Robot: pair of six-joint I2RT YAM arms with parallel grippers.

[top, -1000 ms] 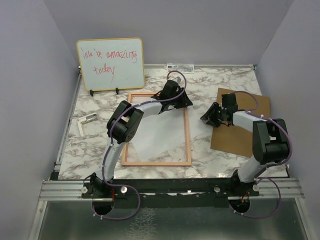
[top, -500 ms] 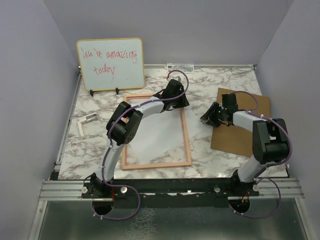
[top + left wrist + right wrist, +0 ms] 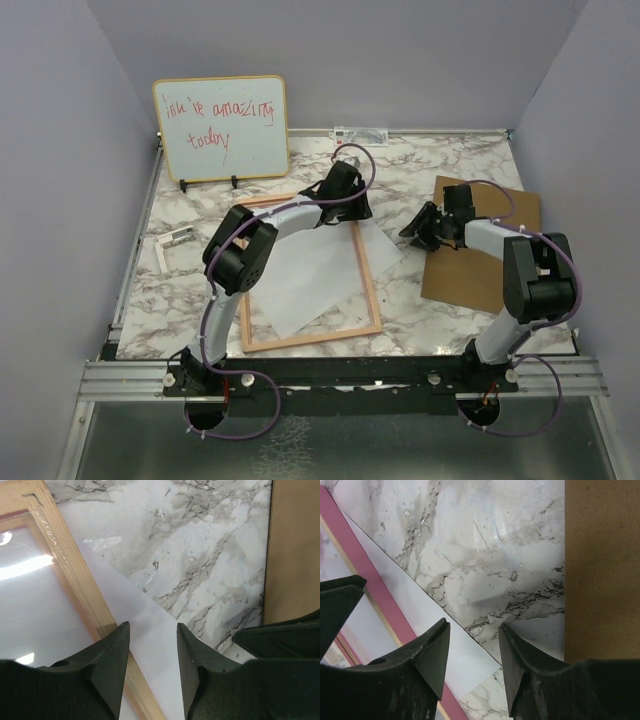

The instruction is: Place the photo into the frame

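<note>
Whiteboard (image 3: 221,128) (red handwriting) upright, far-left corner of marble table (image 3: 172,292).

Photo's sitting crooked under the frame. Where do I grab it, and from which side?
Take the photo by the corner sticking out from under the frame on its right side, onto the marble, coming from the right with the right hand. That corner lies outside the border, nearest that hand; the rest lies flat beneath the frame.
</note>
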